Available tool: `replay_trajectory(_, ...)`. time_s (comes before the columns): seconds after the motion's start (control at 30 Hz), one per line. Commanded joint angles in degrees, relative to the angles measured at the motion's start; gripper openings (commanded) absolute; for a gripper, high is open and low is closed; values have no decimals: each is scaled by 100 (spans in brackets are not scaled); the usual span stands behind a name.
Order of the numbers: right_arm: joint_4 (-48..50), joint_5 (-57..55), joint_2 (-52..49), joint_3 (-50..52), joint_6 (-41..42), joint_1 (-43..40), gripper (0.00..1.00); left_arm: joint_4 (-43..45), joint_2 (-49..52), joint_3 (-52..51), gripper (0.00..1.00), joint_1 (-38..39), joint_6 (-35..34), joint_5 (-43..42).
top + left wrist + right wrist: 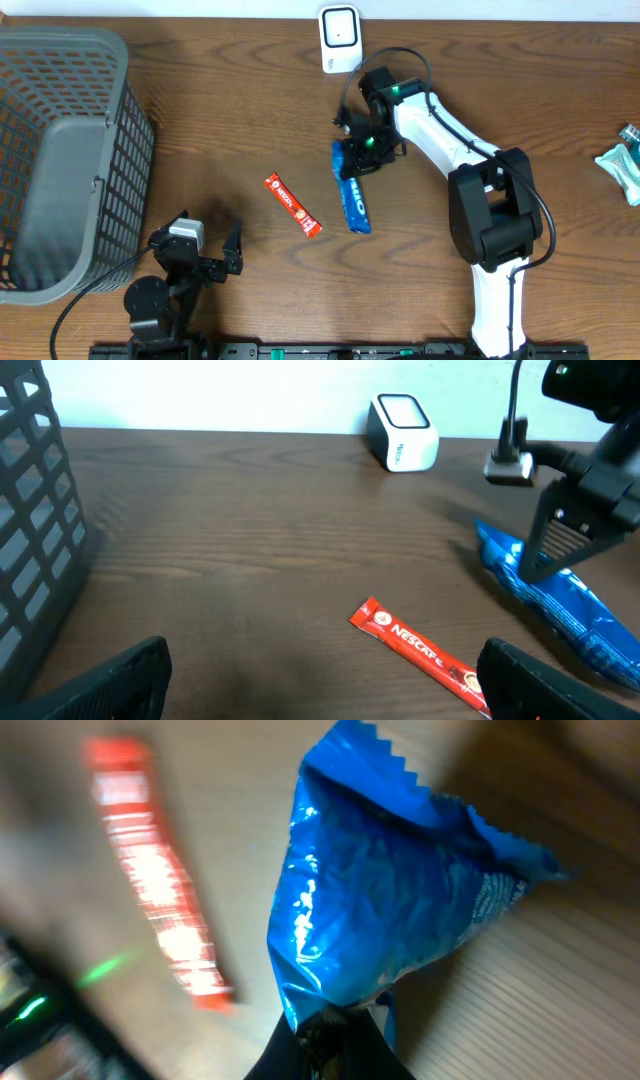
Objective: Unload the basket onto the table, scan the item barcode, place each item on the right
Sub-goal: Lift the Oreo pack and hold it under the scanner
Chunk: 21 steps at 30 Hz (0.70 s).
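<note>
A blue snack packet [356, 205] is held just above the wooden table, its far end pinched by my right gripper [362, 150], which is shut on it. The right wrist view shows the crinkled blue packet [390, 900] rising out of the closed right gripper [335, 1030]. From the left wrist view the blue packet [570, 610] is at the right, under the right gripper [555, 540]. The white barcode scanner [340, 38] stands at the table's far edge, just beyond the right arm. My left gripper [200, 255] rests open near the front left, holding nothing.
A red Nescafe stick [292, 204] lies left of the blue packet, between the two arms. A large grey mesh basket [60, 160] fills the left side. A teal packet [622, 165] sits at the right edge.
</note>
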State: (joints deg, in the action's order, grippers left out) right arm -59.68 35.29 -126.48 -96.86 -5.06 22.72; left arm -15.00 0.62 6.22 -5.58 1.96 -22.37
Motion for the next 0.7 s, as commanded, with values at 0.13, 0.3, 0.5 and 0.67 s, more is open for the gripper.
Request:
replay_trajectory(0.13, -17, 3917, 166, 22, -2240, -133, 1, -11, -39, -136, 98, -13, 81, -35)
replay_trajectory(0.3, 186, 5416, 166, 22, -2964, -175, 1, -11, -39, -136, 98, -13, 81, -35)
replay_trajectory(0.5, 693, 5418, 166, 22, -3189, -118, 1, -11, -39, -136, 98, -13, 81, -35)
replay_trajectory(0.67, 1528, 5421, 166, 22, -3486, -81, 1, -11, -39, -136, 98, -13, 81, -35)
